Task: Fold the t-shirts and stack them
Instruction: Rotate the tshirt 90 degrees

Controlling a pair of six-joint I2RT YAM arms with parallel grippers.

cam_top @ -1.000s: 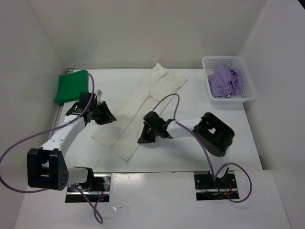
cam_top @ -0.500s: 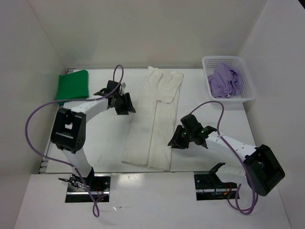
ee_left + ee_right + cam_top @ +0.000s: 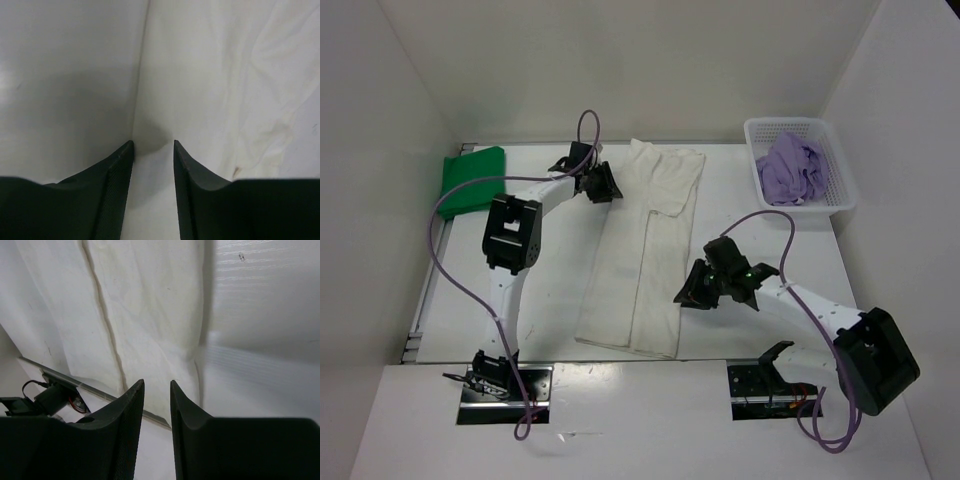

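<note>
Lengthwise, the white t-shirt (image 3: 645, 260) lies folded mid-worktop (image 3: 550, 290); left end effector (image 3: 608, 186) and right end effector (image 3: 686, 298) flank it, jaws apart, empty.

The middle shirt (image 3: 645, 260) lies lengthwise down the counter (image 3: 770, 240). A second shirt (image 3: 472, 180) sits at the far left corner. The third shirt (image 3: 790, 170) lies in the basket (image 3: 846, 196) at the far right. The left tool (image 3: 609, 189) is at the middle shirt's far left edge, and the right tool (image 3: 684, 297) is at its near right edge.
</note>
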